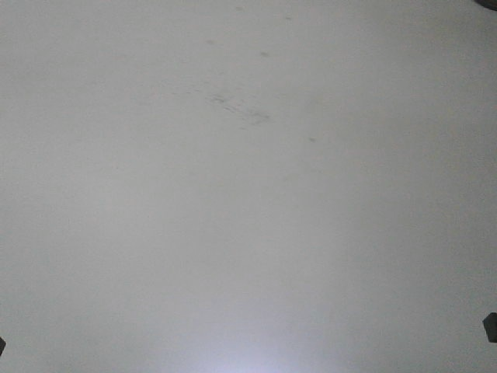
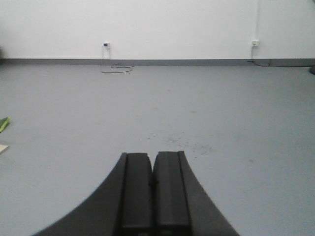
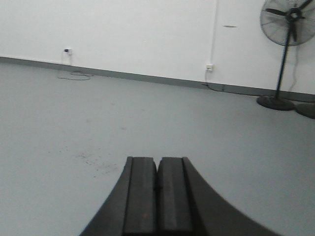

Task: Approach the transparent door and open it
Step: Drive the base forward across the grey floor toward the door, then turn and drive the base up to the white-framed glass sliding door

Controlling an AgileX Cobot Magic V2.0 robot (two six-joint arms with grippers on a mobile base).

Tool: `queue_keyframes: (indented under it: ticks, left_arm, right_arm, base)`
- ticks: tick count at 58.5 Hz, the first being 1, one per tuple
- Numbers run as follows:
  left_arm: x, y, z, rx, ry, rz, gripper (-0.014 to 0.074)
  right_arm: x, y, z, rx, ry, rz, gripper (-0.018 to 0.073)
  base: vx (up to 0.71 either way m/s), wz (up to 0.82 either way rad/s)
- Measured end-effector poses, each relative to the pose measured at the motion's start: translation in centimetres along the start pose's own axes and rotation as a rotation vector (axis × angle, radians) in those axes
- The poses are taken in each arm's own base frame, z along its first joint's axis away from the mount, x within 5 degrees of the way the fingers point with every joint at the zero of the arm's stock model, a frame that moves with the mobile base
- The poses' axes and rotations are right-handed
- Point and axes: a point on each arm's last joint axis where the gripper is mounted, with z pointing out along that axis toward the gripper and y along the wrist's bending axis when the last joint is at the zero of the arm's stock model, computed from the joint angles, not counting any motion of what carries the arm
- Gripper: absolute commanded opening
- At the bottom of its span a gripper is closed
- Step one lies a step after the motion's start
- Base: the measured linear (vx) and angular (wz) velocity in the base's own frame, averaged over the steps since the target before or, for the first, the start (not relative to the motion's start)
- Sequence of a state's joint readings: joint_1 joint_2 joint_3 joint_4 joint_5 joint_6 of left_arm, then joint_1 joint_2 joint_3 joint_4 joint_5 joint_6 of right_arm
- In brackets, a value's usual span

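Observation:
The transparent door is out of view in every frame. My left gripper [image 2: 152, 154] is shut, its two black pads pressed together with nothing between them, pointing over bare grey floor toward a white wall. My right gripper [image 3: 158, 159] is shut in the same way and holds nothing, also aimed across the floor at the wall. The front view shows only pale grey floor [image 1: 248, 202] with a patch of dark specks [image 1: 241, 109].
A white wall [image 2: 172, 24] with a grey skirting runs across the far side, with sockets [image 2: 106, 45] and a loose cable [image 2: 117, 68]. A black pedestal fan [image 3: 287, 29] stands at the far right. Green and tan items [image 2: 4, 124] lie at the left edge.

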State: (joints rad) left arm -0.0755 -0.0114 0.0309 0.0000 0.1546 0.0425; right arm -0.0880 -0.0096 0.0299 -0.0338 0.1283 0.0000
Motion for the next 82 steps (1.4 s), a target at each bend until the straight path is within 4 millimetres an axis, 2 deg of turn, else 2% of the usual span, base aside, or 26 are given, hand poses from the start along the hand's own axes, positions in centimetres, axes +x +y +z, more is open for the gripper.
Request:
queue_keyframes:
  ticks: [82]
  left_arm:
    - [0.00, 0.00, 0.00, 0.000, 0.000, 0.000, -0.0006]
  right_arm:
    - [0.00, 0.00, 0.00, 0.000, 0.000, 0.000, -0.0006]
  base:
    - [0.55, 0.57]
